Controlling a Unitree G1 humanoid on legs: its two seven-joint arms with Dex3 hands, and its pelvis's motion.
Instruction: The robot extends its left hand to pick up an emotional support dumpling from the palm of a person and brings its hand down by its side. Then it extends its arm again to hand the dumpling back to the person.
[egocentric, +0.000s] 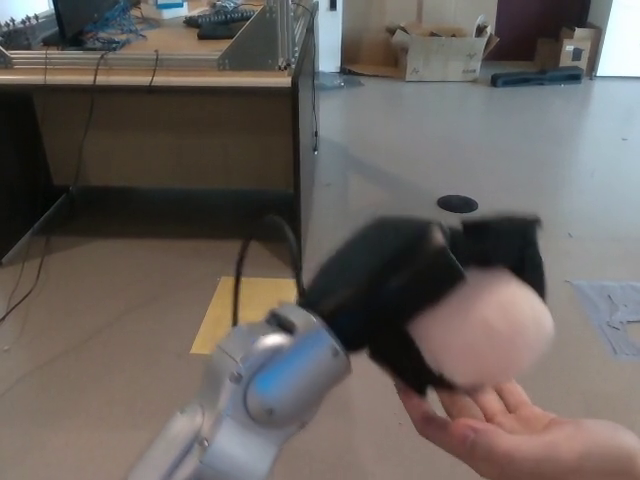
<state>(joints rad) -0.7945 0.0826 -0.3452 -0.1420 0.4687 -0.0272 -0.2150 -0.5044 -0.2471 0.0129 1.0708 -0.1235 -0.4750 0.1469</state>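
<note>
Looking down from the head camera, I count one wooden desk (160, 120) at the upper left, the biggest thing here, with a metal frame (265, 35) standing on its top and a dark keyboard (225, 20) behind that. Cables (85, 130) hang down its front. Across the pale floor (450, 140) I count two cardboard boxes: one open against the far wall (440, 55) and a smaller one at the upper right (575, 45). Any print on them is too small for me to read. One long dark bag (535, 78) lies between the two boxes.

One silver forearm (250, 400) rises from the bottom edge, a black cable (245, 265) looping off its wrist. My left hand (420, 295) is motion-blurred, but I can see its black fingers (505, 250) wrapped over the one dumpling (485, 325), a pale pinkish ball, gripping it. The dumpling sits just above one person's open palm (510, 435) at the lower right; whether it touches the palm I cannot tell.

On the floor I count one yellow rectangle (240, 310), one round black floor cover (457, 204), and one grey scrap (615, 310) at the right edge. My right hand does not show.
</note>
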